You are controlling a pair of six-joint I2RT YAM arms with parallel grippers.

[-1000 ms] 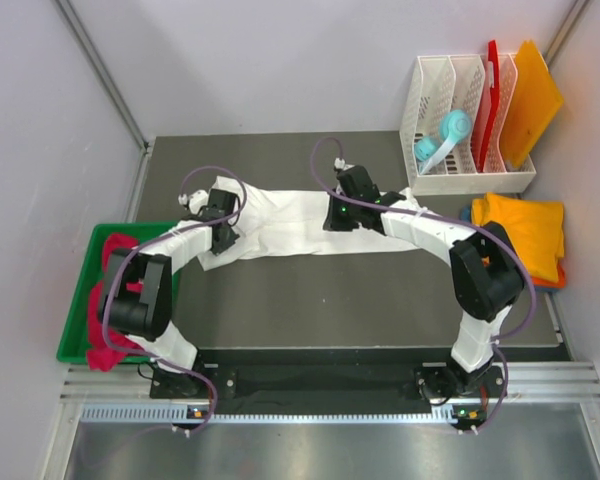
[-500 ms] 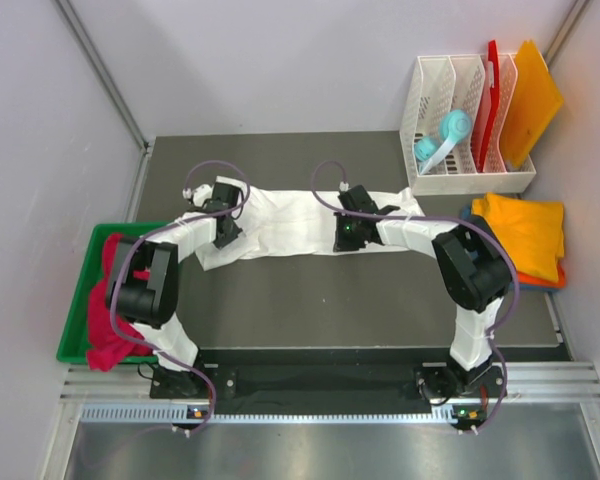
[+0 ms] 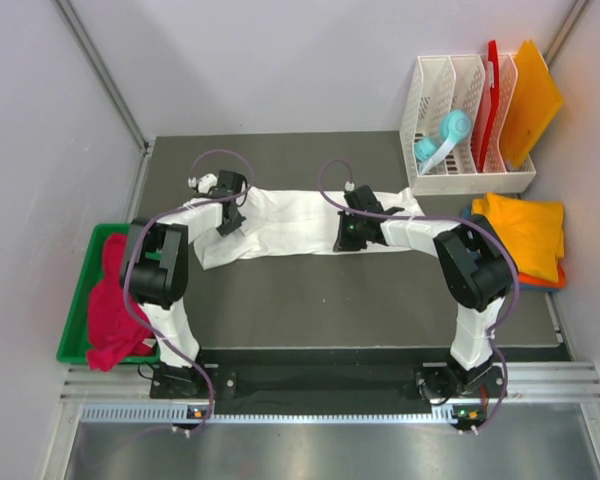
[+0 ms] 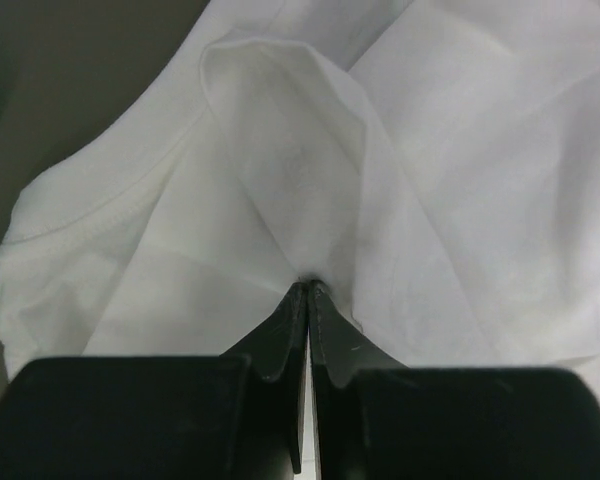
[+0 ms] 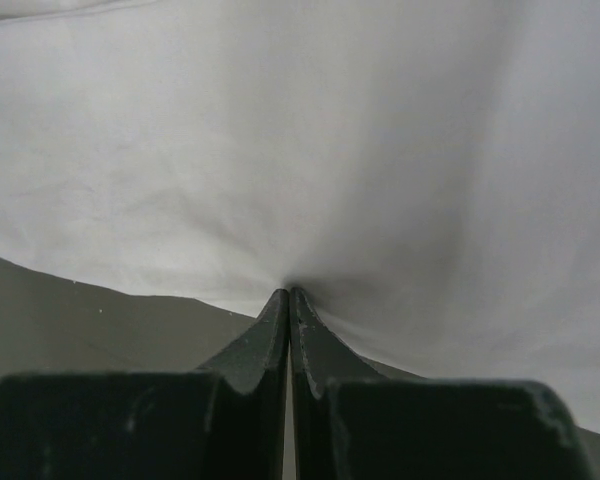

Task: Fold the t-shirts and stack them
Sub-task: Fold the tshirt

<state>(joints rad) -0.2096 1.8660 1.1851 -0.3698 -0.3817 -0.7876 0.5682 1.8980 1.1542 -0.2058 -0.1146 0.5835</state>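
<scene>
1. Both jaws of the left gripper (image 4: 308,285) are pressing together on a raised ridge of the white shirt (image 4: 420,150), shut without holding it, close to the hemmed edge at the shirt's left end.
2. The right gripper (image 5: 288,292) is likewise pressing on the white shirt. Its jaws are resting shut at the cloth's near edge, with the bare mat (image 5: 70,310) showing just beneath.
3. Between the two grippers, the white shirt is lying across the far half of the mat as a long, narrow band. It is running from one arm to the other and bunching somewhat at the left end. It is looking like a lengthwise fold in progress, not a finished packet, so cross folds are probably remaining.
4. Out to the left, the crimson shirt (image 3: 105,310) is lying crumpled in the bin (image 3: 72,330), spilling toward the near rim. It is showing no sign of folding and seems to be waiting its turn.
5. Out to the right, well apart from the white shirt, the yellow shirt (image 3: 525,230) is sitting flat and squared on top of a pile. Beneath it, an edge of the orange shirt (image 3: 552,280) and a corner of the blue shirt (image 3: 466,213) are peeking out.
6. Judging from this, three shirts are appearing folded and stacked, one is being folded, and one is awaiting handling. The task is standing a little past halfway, with the white and crimson shirts yet to be added to the pile.
</scene>
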